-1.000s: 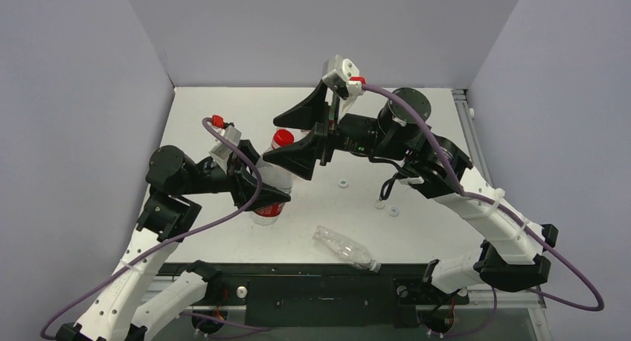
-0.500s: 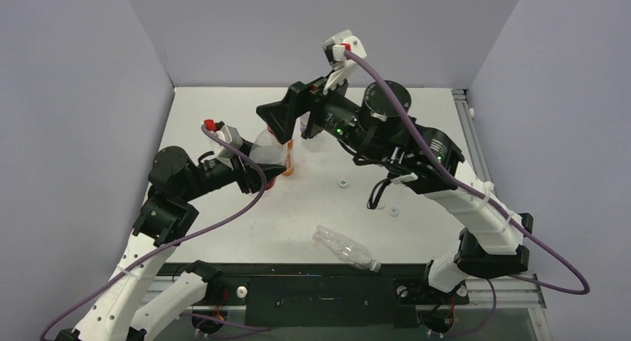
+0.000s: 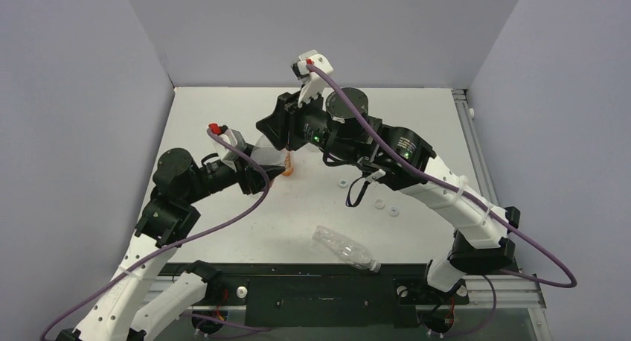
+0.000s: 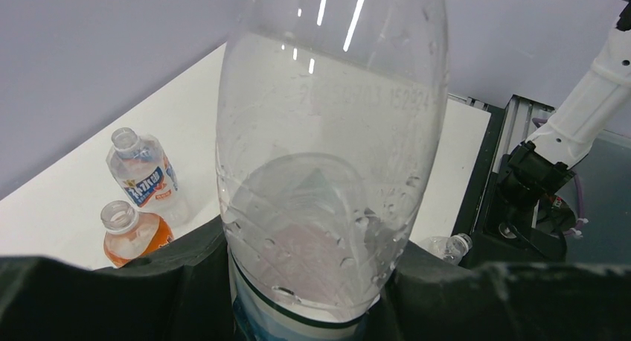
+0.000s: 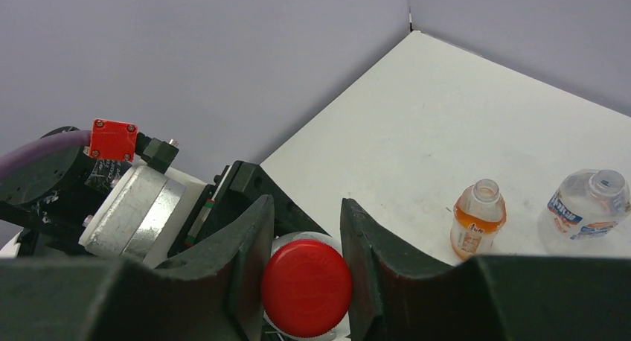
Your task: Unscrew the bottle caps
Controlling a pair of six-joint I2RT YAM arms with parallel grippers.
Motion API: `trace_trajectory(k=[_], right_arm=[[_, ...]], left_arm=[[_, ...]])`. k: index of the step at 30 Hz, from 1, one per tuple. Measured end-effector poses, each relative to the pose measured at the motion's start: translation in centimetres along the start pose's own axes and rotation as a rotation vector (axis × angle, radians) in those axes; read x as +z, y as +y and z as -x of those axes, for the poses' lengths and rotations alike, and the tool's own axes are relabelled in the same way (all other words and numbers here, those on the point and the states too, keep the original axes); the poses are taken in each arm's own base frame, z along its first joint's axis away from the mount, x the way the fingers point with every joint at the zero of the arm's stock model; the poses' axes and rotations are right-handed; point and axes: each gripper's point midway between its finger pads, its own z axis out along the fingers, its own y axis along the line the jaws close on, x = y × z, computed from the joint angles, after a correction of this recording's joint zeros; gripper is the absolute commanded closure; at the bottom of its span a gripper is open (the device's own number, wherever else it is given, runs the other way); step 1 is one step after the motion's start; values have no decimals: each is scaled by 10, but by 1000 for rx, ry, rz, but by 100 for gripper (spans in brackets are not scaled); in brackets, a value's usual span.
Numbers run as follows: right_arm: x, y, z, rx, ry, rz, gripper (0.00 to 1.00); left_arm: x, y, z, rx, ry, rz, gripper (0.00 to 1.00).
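A large clear bottle [image 4: 327,170] is clamped in my left gripper [image 4: 312,281], whose black jaws press its lower body from both sides. In the top view that left gripper [image 3: 257,166] holds the bottle [image 3: 260,151] at mid-left of the table. The bottle's red cap [image 5: 306,287] sits between the fingers of my right gripper [image 5: 306,240], which is shut on it, both pads touching its rim. From above, the right gripper [image 3: 277,129] covers the red cap. Three whitish caps [image 3: 342,183] [image 3: 379,204] [image 3: 393,211] lie loose on the table.
An uncapped orange bottle [image 5: 476,216] and an uncapped clear bottle with a blue label [image 5: 588,207] stand behind the held bottle. Another clear bottle [image 3: 344,248] lies on its side near the table's front edge. Grey walls enclose the white table [image 3: 417,132].
My right arm swung left and down over the held bottle, and its jaws went from wide open to shut on the red cap. The left gripper tipped the bottle toward the back.
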Motion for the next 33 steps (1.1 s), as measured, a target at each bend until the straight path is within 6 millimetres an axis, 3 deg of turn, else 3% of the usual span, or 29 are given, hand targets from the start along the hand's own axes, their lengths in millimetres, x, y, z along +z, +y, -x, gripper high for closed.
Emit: trace_trajectory(k=[4,7,15,17,21,25,27,30,31,33], right_arm=[[-2,-1,-6,-14,10,17,89],[-7,1,-9,-51,-5,61,90],[-31,11,-15,-100,-25,296,90],[-36,11,-5,-106,-52,334,90],[-59,4,33,-122,-182,358,90],[-81,1,52,-130,-257,357,96],[-83,-10,56,-124,-271,304,97],[-72,-57,45,-95,-254,117,96],[-67,-78,33,-81,-230,40,96],[-55,-126,-13,-45,-136,-131,95]], left_arm=[[1,-1,-6,2,9,-11,83],[1,-5,-9,1,14,-35,84],[0,-42,-18,-105,47,-237,84],[-2,-50,-23,-160,67,-284,84],[-7,-62,-34,-230,104,-350,84],[-8,-64,-40,-251,117,-362,84],[-8,-61,-43,-236,114,-345,85],[-7,-52,-47,-188,98,-286,84],[-8,-49,-48,-172,91,-265,83],[-9,-43,-53,-142,79,-224,83]])
